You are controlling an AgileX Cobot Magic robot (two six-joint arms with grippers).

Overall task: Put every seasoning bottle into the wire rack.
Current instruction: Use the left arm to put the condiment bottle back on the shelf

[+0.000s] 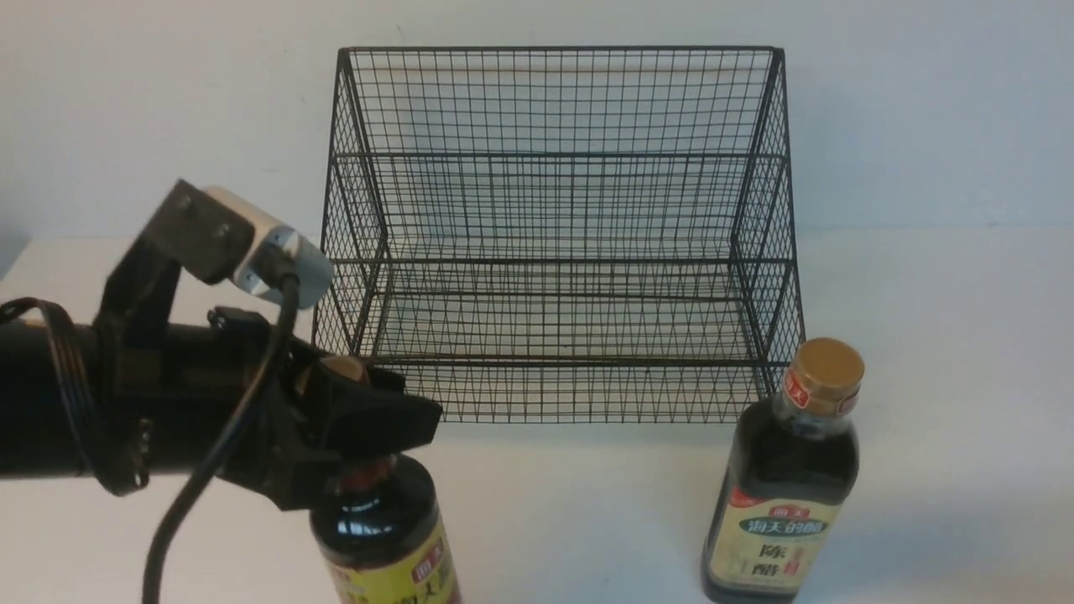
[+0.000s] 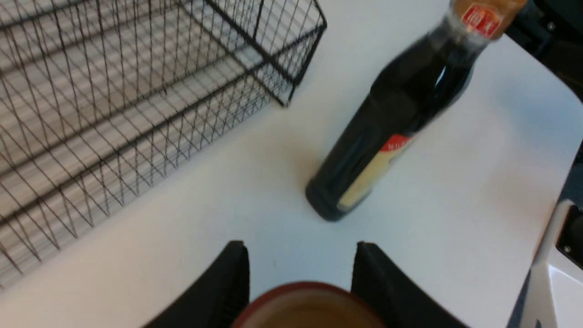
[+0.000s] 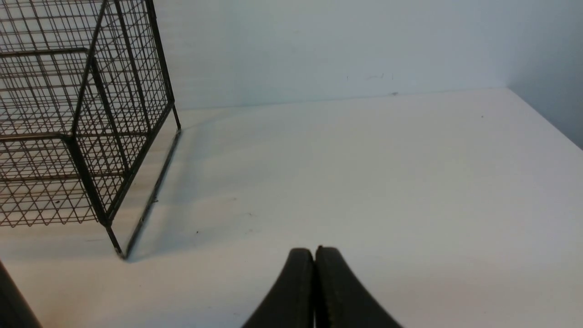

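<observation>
The black wire rack stands empty at the back of the white table; it also shows in the left wrist view and the right wrist view. The red-necked bottle with the yellow-and-red label stands upright at front left. My left gripper is shut on its neck just below the gold cap, with a black finger on each side. The squarer bottle with the cream label and green band stands free at front right, by the rack's front right corner. My right gripper is shut, empty, low over the table right of the rack.
The table ends at a pale wall behind the rack. Part of the right arm shows at the table's edge in the left wrist view. The rack's front lip is low, and its back and sides rise above the bottles.
</observation>
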